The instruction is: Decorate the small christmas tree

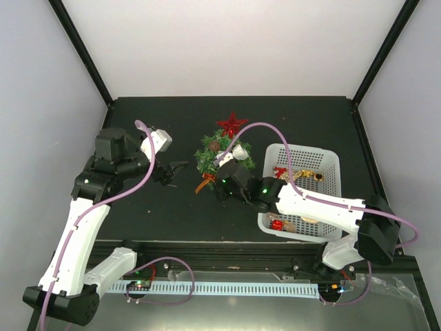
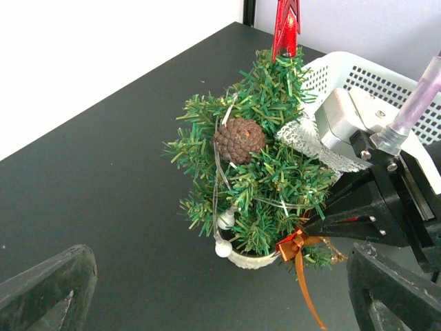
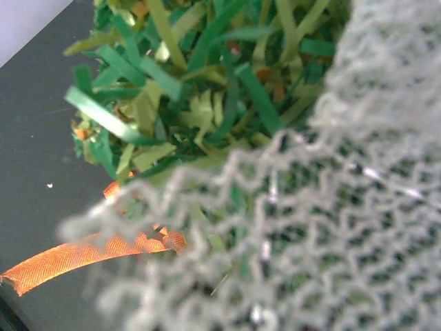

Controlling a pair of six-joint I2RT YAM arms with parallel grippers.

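Observation:
The small christmas tree (image 1: 219, 156) stands mid-table in its cream pot (image 2: 251, 260). It carries a red star (image 1: 231, 124), a pine cone (image 2: 239, 138), pearl beads (image 2: 222, 248) and a white mesh ribbon (image 2: 310, 141). An orange bow (image 2: 296, 245) hangs at its lower left side. My right gripper (image 1: 222, 181) is pressed into the tree there, and in the left wrist view its black fingers (image 2: 348, 221) converge at the bow. The mesh ribbon (image 3: 331, 207) veils the right wrist view. My left gripper (image 1: 176, 168) is open and empty, left of the tree.
The white lattice basket (image 1: 332, 157) sits right of the tree, under the right arm, with red and gold ornaments (image 1: 278, 224) inside. It also shows in the left wrist view (image 2: 358, 69). White walls close in the black table on three sides.

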